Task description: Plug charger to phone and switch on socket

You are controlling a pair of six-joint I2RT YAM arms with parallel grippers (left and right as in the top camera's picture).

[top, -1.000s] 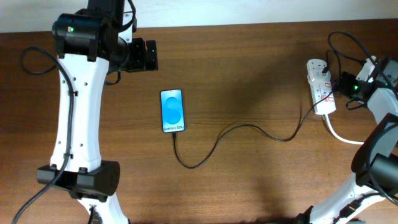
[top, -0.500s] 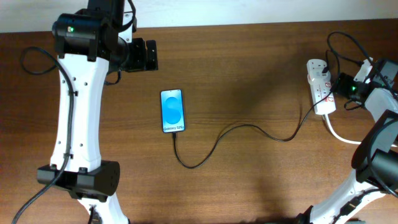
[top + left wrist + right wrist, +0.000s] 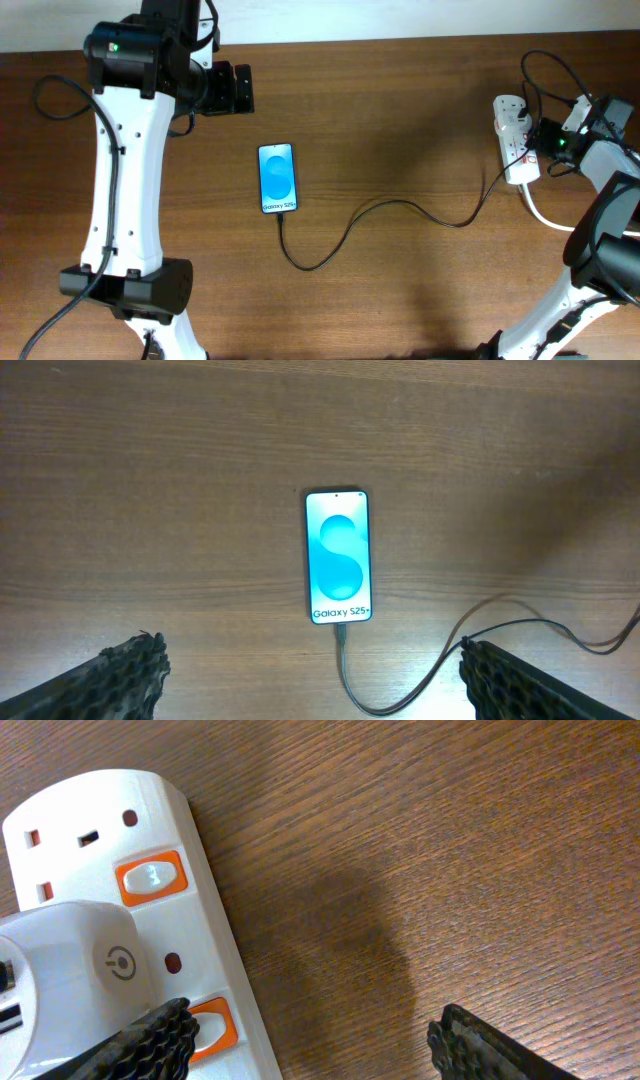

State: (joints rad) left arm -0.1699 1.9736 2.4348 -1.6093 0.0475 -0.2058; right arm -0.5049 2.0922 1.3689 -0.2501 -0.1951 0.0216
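The phone (image 3: pixel 277 178) (image 3: pixel 338 557) lies flat mid-table, its blue screen lit. The charger (image 3: pixel 400 203) is a thin black cable; its plug (image 3: pixel 341 632) sits in the phone's bottom edge, and the cable runs right to the socket (image 3: pixel 516 140) (image 3: pixel 120 890). The socket is a white strip carrying a white adapter (image 3: pixel 70 955) and two orange-red switches (image 3: pixel 150 878). My left gripper (image 3: pixel 230 90) (image 3: pixel 315 680) hovers open, up and left of the phone. My right gripper (image 3: pixel 548 138) (image 3: pixel 310 1040) is open at the socket's right side, with one finger (image 3: pixel 150 1040) over the lower switch (image 3: pixel 215 1025).
The socket's thick white cord (image 3: pixel 545 215) trails toward the right edge. Black robot cables (image 3: pixel 560 70) loop behind the socket. The left arm's white link (image 3: pixel 125 180) stretches along the table's left side. Bare wood (image 3: pixel 450 870) lies right of the socket.
My right gripper has shifted slightly left, closer against the socket. The left arm, the phone and the cable have not moved.
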